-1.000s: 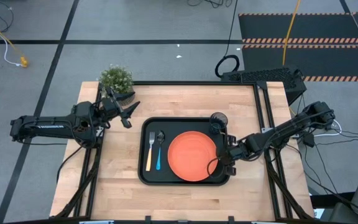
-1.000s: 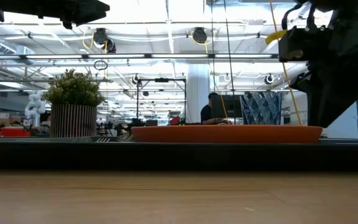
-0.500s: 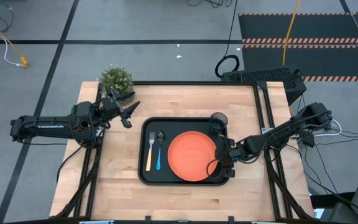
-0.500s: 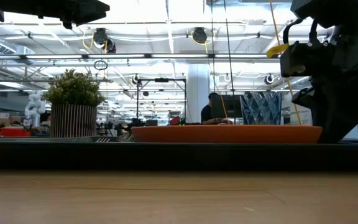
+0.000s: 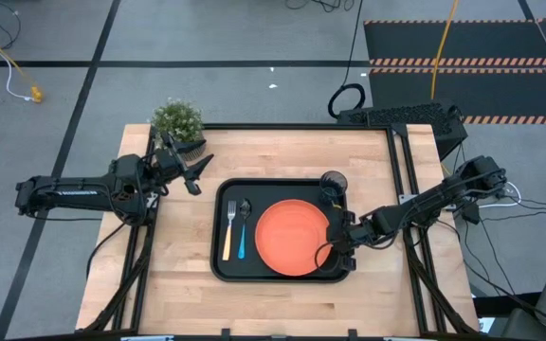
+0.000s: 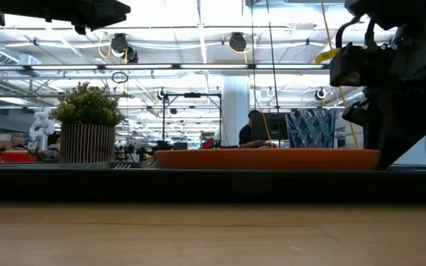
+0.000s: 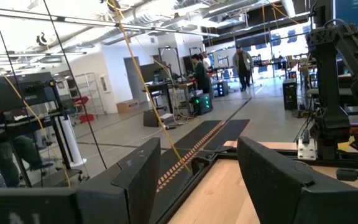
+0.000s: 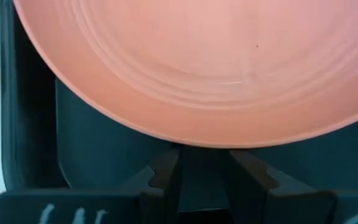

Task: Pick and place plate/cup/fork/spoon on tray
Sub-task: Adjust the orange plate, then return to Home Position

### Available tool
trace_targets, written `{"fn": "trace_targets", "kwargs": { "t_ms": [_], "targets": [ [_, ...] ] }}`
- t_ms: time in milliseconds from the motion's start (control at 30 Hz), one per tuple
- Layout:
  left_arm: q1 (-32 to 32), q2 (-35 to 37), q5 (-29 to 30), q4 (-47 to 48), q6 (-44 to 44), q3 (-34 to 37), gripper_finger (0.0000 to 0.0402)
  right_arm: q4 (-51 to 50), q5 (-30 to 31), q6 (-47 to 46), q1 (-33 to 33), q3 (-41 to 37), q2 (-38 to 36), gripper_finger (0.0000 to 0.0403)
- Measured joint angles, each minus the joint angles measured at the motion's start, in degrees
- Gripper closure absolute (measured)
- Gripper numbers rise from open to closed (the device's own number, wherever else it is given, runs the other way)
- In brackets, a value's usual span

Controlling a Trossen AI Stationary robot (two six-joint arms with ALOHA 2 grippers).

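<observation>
No text, label, brand, number or sign can be read in any view

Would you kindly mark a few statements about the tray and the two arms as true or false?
1. The round orange plastic plate lies on the black rectangular tray. True.
2. The orange-handled fork lies right of the plate. False: it lies left of it, beside the blue-handled spoon.
3. The dark blue tumbler stands off the tray. False: it stands in the tray's far right corner.
4. The right gripper is at the plate's right edge, jaws apart. True.
5. The left gripper hovers by the potted plant. True.
</observation>
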State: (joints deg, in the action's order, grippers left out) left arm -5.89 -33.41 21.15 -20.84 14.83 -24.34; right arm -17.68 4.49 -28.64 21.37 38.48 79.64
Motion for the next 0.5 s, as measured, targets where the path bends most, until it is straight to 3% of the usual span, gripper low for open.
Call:
{"fn": "trace_targets", "kwargs": {
  "t_ms": [500],
  "targets": [
    [0.0, 0.0, 0.0, 0.0, 0.1, 0.0, 0.0186, 1.1, 1.4, 0.9, 0.0, 0.0, 0.0, 0.0307]
  ]
}}
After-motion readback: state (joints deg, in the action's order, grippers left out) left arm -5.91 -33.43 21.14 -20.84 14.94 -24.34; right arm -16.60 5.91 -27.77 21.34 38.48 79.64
